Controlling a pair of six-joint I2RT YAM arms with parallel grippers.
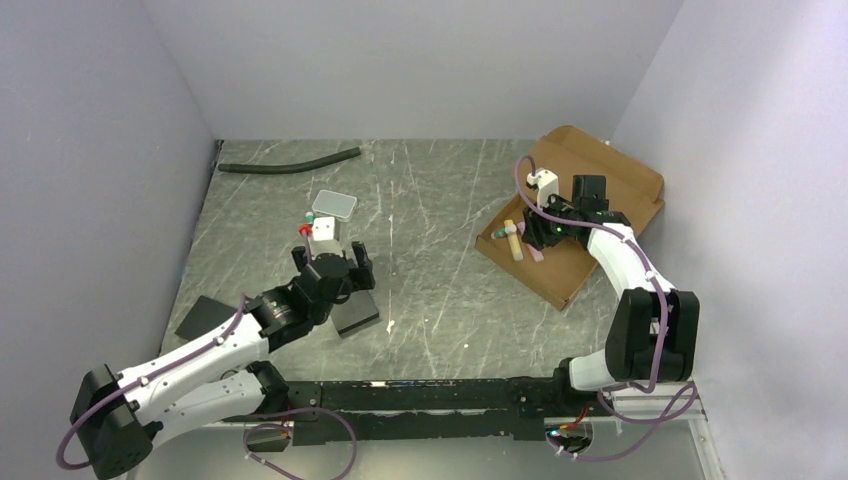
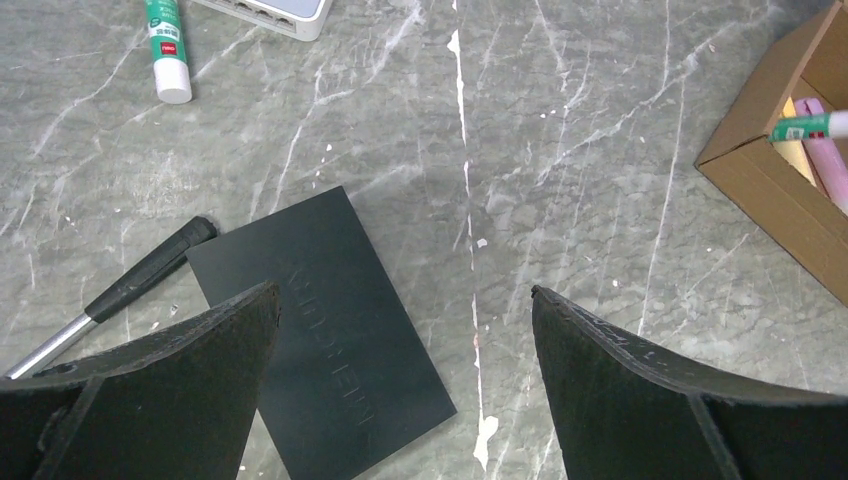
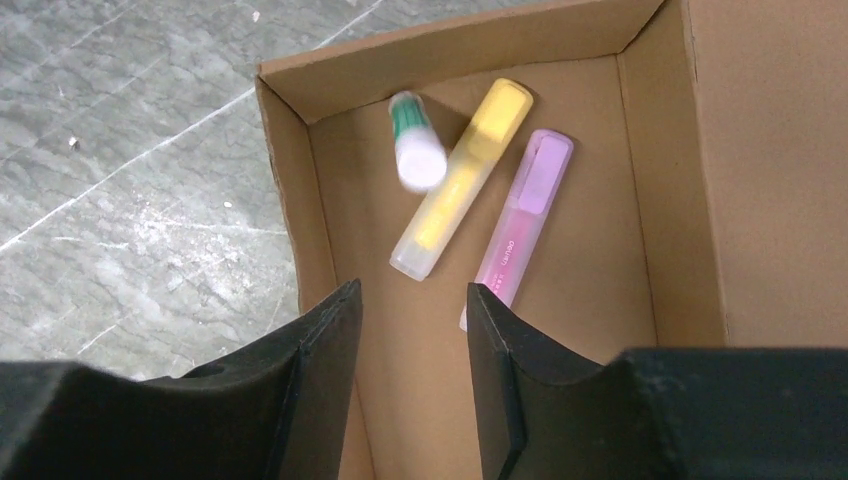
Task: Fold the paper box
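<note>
The paper box (image 1: 610,172) sits at the far right of the table (image 1: 430,270), close to the side wall. Its walls are up and its lid lies tipped back toward that wall, so we judge the tray is formed and only the lid is left to close.

Our right gripper (image 3: 412,292) hangs above the middle of the tray. Its jaws are parted by a narrow gap with nothing between them. Below it a green-capped glue stick (image 3: 415,145) shows blurred beside a yellow marker (image 3: 462,180) and a pink marker (image 3: 525,215). We take the blur to mean the stick is moving, probably let fall into the tray, which would explain the loose jaws.

Our left gripper (image 2: 403,290) is spread as wide as it goes and holds nothing. It is well above a black slab (image 2: 320,340) lying flat on the table, well apart from the box, and we read that as waiting or lining up on the slab
</note>
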